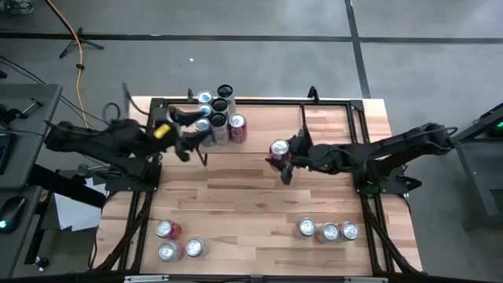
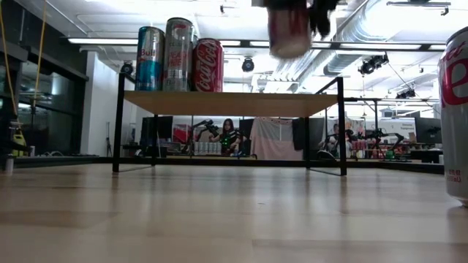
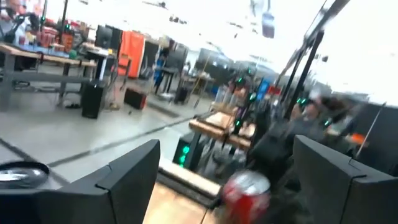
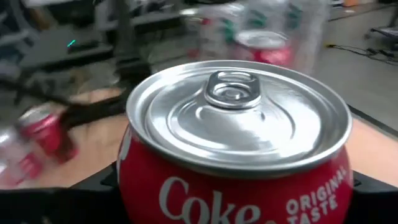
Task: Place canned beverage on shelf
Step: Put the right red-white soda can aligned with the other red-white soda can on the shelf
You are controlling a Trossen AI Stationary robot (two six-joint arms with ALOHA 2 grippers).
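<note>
A: Now, the shelf [image 1: 259,130] first. In the high view its plank runs across the far part of the table [image 1: 259,204], and a cluster of cans [image 1: 218,118] already stands at its left end. The low view shows three of them upright on the plank, with bare plank beside them.

B: And the step in hand?

A: Judged as carry-and-place. The right gripper [image 1: 281,161] holds a red Coke can [image 1: 280,149] upright, in the air above the shelf's middle stretch. The low view puts the can high over the plank, clear of it, not yet set down.

B: How to do it well?

A: Keep the can vertical, bring it down onto bare plank well apart from the standing cluster, and release only once the base sits flat. Tilting risks toppling it onto its neighbours.

B: Arm pose?

A: Right arm reaches in from the table's right edge, stretched nearly level, wrist turned toward the shelf; its wrist camera looks down on the can's lid, fingers clamped on the can's sides.

B: Left arm?

A: The left gripper [image 1: 189,130] sits at the shelf's left end, just beside the cluster, jaws spread, nothing between them.
</note>
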